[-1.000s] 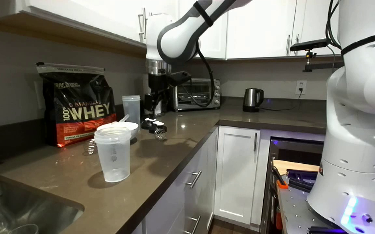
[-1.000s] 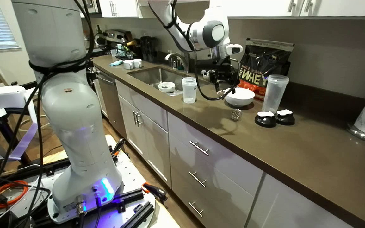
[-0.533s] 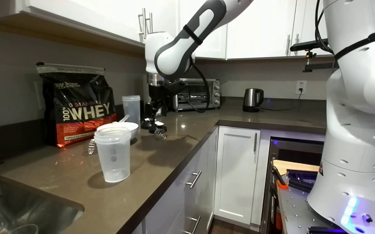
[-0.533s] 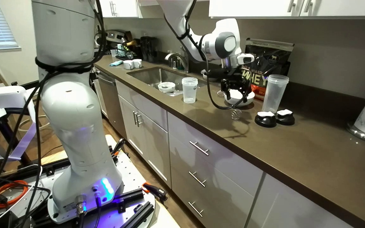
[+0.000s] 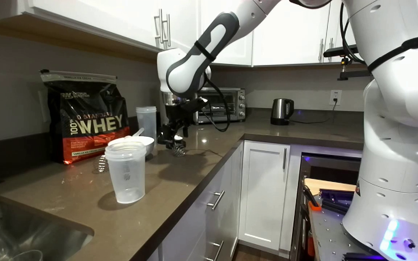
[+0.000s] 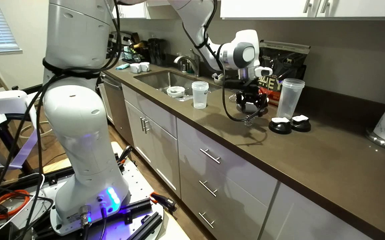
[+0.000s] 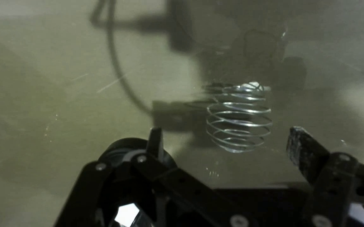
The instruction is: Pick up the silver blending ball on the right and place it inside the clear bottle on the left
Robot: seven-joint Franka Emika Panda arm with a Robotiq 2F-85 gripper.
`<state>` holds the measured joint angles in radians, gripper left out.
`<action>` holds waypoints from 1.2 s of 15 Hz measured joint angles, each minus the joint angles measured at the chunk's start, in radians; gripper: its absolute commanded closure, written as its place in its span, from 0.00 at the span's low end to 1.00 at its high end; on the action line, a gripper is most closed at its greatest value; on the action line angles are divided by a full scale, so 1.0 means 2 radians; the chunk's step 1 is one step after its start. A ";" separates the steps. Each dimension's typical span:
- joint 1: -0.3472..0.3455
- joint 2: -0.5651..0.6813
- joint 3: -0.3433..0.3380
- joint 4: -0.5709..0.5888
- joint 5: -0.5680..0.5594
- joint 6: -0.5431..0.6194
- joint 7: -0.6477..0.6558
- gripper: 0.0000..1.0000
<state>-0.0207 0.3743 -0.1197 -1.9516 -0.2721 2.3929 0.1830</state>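
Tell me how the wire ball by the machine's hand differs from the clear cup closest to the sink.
The wire ball is shiny silver coils with open gaps; the clear cup has continuous frosted walls. The wire ball is far smaller than the clear cup. The wire ball sits close to the open hand, while the clear cup stands upright apart from it, nearer the sink. Both rest on the brown counter.

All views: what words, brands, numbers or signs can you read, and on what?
"100% WHEY": front of the whey bag.
"VANILLA ICE CREAM": its top strip and bottom label.
"OPTIMUM NUTRITION": faint, its upper front.
"STANDA": above WHEY, ends unclear.
Too small or blurred: red-panel print, mark on clear shaker cup, robot base label.
Wrist view: none.
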 measured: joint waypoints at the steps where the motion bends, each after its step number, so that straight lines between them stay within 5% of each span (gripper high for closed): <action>1: 0.000 0.005 0.000 0.004 0.004 -0.009 0.000 0.04; 4: 0.000 0.016 0.001 0.015 0.017 -0.026 0.000 0.10; 9: 0.000 0.030 0.001 0.028 0.031 -0.037 0.000 0.06; 12: 0.000 0.035 0.001 0.031 0.038 -0.037 0.000 0.23; 13: 0.000 0.036 0.001 0.032 0.040 -0.037 0.000 0.21; 14: 0.000 0.037 0.001 0.032 0.042 -0.037 0.000 0.33; 18: 0.000 0.039 0.002 0.032 0.046 -0.037 0.000 0.36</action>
<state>-0.0206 0.4526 -0.1165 -1.8882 -0.1800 2.3182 0.1831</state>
